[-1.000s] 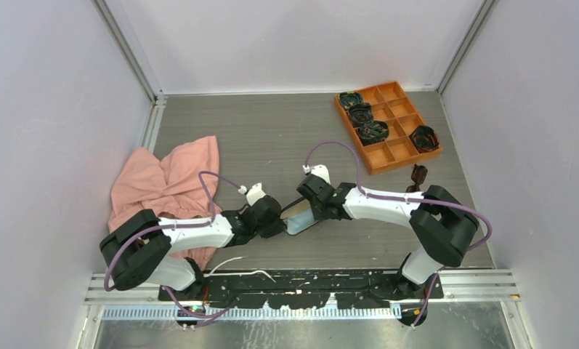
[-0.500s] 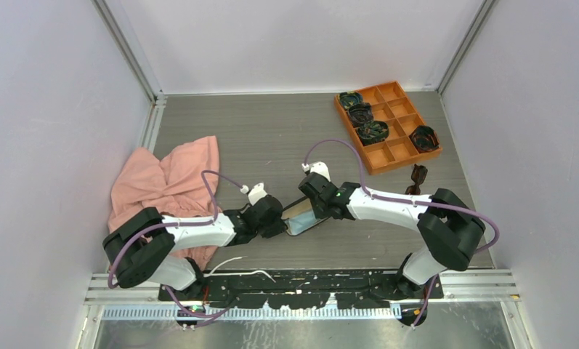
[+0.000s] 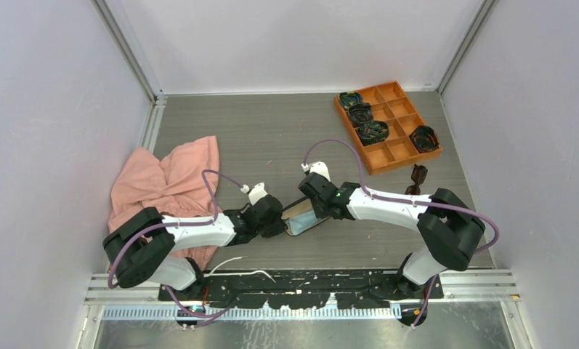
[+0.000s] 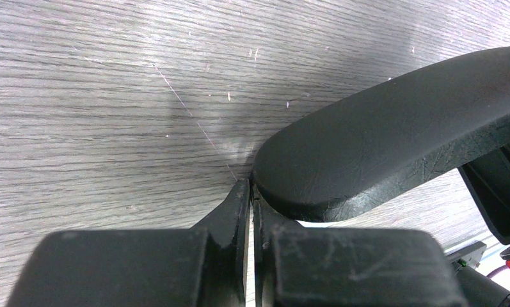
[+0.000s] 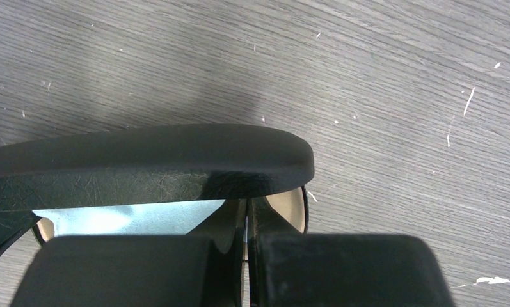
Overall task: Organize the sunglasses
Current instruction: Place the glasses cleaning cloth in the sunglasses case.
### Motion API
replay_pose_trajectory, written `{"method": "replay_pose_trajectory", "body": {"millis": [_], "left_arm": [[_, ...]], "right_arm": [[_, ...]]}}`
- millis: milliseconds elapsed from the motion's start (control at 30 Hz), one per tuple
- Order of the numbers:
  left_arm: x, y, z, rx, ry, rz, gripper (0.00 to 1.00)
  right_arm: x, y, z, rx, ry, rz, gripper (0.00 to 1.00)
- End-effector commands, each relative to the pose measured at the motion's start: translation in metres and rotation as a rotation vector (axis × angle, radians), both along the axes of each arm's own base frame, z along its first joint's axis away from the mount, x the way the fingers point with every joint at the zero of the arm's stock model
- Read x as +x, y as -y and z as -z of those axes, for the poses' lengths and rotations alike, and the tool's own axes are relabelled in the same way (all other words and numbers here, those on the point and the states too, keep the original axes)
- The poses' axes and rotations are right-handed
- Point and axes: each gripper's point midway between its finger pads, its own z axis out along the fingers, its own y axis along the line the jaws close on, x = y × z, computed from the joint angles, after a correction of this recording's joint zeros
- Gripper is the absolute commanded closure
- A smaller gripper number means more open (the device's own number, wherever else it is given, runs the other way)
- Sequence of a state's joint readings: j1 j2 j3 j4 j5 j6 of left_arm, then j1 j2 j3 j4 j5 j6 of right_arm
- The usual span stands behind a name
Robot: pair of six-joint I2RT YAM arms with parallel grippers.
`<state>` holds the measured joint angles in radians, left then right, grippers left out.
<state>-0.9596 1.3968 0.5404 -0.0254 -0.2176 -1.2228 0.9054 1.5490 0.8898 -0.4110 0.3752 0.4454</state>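
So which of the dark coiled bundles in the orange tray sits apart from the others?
The bundle in the tray's near right corner; the other three line up along its left edge.

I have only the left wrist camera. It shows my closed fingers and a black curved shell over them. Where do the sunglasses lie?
Observer: The sunglasses lie on the table at the right, just on the near side of the orange tray, apart from the black case.
Operator: Is this case open?
Observer: Yes. The right wrist view shows pale lining under its raised lid, with the right gripper closed at the rim.
Operator: Is the tray free?
Observer: Partly; four compartments hold dark coiled bundles.
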Motion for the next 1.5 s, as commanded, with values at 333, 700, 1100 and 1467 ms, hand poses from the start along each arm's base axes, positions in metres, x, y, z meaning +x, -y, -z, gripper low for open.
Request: {"method": "replay_pose_trajectory", "body": {"millis": [333, 700, 1100, 1467], "left_arm": [[-0.002, -0.002, 0.004, 0.040, -0.013, 0.023, 1.00], [0.002, 0.003, -0.001, 0.042, -0.002, 0.033, 0.99], [0.003, 0.003, -0.007, 0.041, 0.010, 0.037, 0.99], [0.000, -0.001, -0.009, 0.042, 0.010, 0.038, 0.99]], "right_arm": [[0.011, 0.002, -0.005, -0.015, 0.053, 0.007, 0.98], [0.008, 0.007, -0.043, 0.062, 0.096, 0.050, 0.60], [-0.012, -0.003, -0.044, 0.222, 0.040, 0.081, 0.74], [-0.013, -0.034, -0.011, 0.327, -0.028, 0.078, 0.99]]}}
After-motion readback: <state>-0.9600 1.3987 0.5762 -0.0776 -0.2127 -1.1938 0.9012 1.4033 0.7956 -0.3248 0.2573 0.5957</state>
